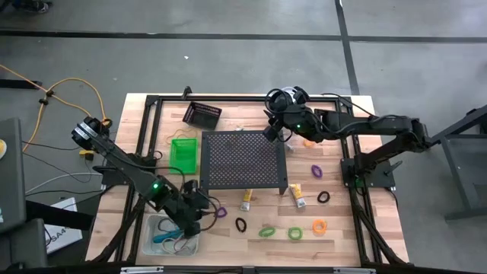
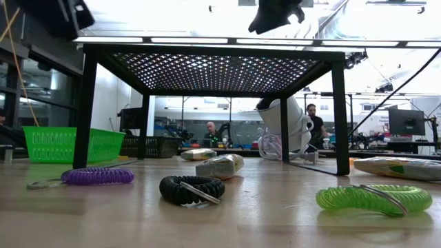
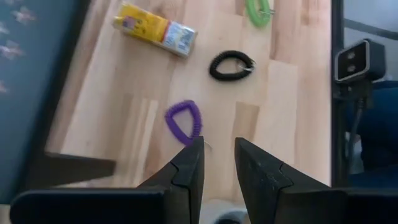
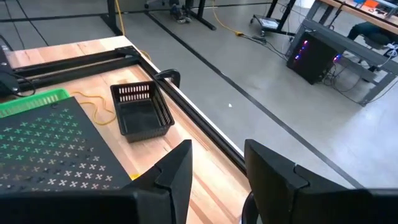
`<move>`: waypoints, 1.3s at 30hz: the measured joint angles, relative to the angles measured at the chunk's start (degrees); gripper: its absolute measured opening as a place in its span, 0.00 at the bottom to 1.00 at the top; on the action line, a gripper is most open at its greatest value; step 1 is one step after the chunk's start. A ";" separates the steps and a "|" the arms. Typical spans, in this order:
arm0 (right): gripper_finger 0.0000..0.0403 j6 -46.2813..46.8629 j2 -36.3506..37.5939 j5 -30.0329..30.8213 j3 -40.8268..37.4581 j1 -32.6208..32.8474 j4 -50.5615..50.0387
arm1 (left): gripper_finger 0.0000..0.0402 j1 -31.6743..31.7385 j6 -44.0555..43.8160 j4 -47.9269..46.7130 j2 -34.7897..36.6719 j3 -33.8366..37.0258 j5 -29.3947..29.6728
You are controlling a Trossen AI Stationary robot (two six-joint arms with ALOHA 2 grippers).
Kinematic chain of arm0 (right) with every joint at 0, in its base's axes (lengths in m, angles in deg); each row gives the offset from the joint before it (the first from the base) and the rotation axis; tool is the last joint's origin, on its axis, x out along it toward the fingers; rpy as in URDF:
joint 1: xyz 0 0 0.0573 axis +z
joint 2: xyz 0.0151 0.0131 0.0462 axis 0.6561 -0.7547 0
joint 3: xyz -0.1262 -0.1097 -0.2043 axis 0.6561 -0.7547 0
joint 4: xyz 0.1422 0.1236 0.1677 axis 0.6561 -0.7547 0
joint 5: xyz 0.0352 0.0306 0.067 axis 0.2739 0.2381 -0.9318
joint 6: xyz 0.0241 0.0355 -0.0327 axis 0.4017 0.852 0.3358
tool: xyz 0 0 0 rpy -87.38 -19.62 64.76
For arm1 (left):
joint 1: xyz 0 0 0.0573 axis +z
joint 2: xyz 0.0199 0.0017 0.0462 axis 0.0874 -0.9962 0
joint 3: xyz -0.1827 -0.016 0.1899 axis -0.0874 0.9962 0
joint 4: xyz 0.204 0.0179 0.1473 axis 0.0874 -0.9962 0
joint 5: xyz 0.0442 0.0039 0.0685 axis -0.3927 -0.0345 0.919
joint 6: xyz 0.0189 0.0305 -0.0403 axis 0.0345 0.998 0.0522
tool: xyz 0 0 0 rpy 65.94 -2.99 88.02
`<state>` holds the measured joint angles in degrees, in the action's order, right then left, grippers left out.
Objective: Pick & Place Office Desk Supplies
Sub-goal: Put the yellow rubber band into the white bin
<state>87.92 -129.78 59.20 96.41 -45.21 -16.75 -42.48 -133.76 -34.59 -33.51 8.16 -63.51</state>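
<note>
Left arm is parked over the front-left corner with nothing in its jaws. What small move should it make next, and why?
Probably ease the left gripper forward and down toward the purple loop. Its fingers stand parted and empty, and that loop lies on the bare wood just ahead of the tips, nearer than the black loop or the yellow tube. The clear bin sits close by for a drop.

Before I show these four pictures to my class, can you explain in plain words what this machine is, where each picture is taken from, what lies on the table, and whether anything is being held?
It is a robot with two dark arms at a wooden table.

One picture looks straight down, one looks level across the tabletop, and two come from cameras on the wrists.

The left gripper hovers open near a purple loop, over the clear bin. The right gripper, also open, is beyond the black perforated stand.

Coiled loops, yellow tubes, a green bin and a black bin lie about.

Neither gripper holds anything.
</note>
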 joint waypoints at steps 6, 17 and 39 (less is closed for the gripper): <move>0.33 0.00 0.00 -0.89 0.00 0.13 0.01 | 0.21 3.72 4.71 1.17 0.40 0.00 0.01; 0.33 0.02 0.00 -13.94 0.00 0.13 0.04 | 0.21 10.01 12.26 2.25 4.65 0.02 0.01; 0.33 0.02 0.00 -34.27 0.00 0.11 0.02 | 0.21 12.95 10.58 -27.11 25.74 -0.02 6.98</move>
<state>87.94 -129.78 24.93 96.41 -45.10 -16.73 -29.53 -123.18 -61.70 -7.77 8.14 -56.54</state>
